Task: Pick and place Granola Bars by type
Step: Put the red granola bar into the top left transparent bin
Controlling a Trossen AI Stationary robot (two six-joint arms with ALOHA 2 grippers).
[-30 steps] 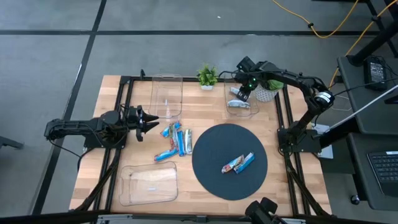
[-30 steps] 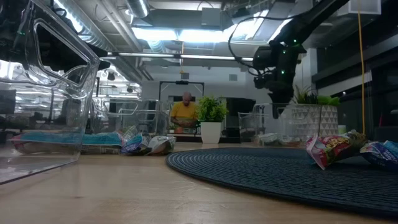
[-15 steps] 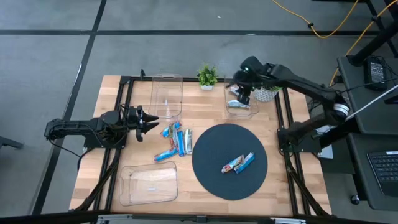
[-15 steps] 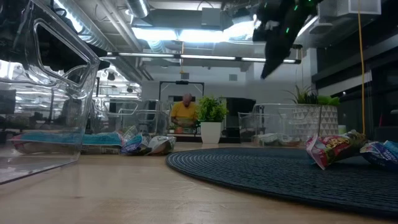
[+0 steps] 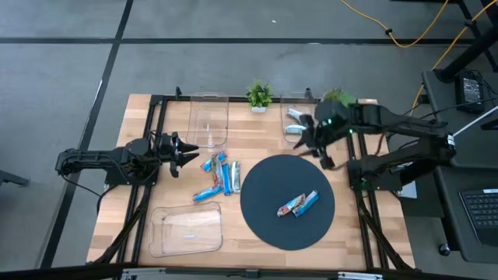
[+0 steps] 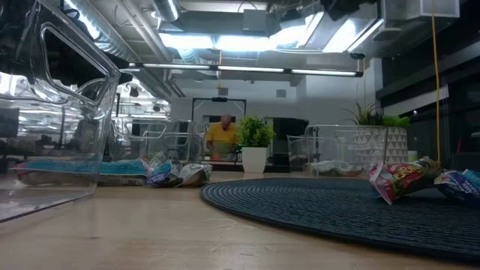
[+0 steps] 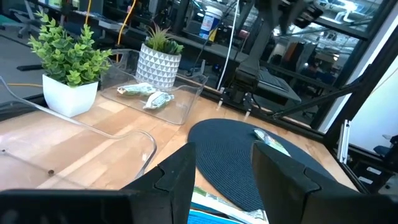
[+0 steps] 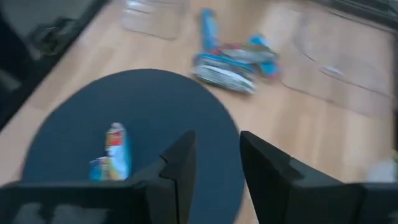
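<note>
From above, the right gripper (image 5: 317, 148) hangs over the far right part of the table (image 5: 257, 241), between the clear tray (image 5: 289, 109) at the far edge and the round dark mat (image 5: 287, 201); that tray holds two silver-white bars (image 5: 295, 119). Two Granola Bars (image 5: 299, 204) lie side by side on the mat, and a cluster of blue bars (image 5: 220, 176) lies near the table's middle, just left of the mat. The left gripper (image 5: 189, 152) waits near the left edge, beside that cluster. At table height, the red-orange bar (image 6: 403, 178) and a blue one lie at the mat's right side, with a potted plant (image 6: 254, 142) at the far edge. Past the left wrist, the fingers (image 7: 175, 174) stand apart with nothing between them. Past the right wrist, the fingers (image 8: 179, 165) also stand apart, empty, above the mat.
</note>
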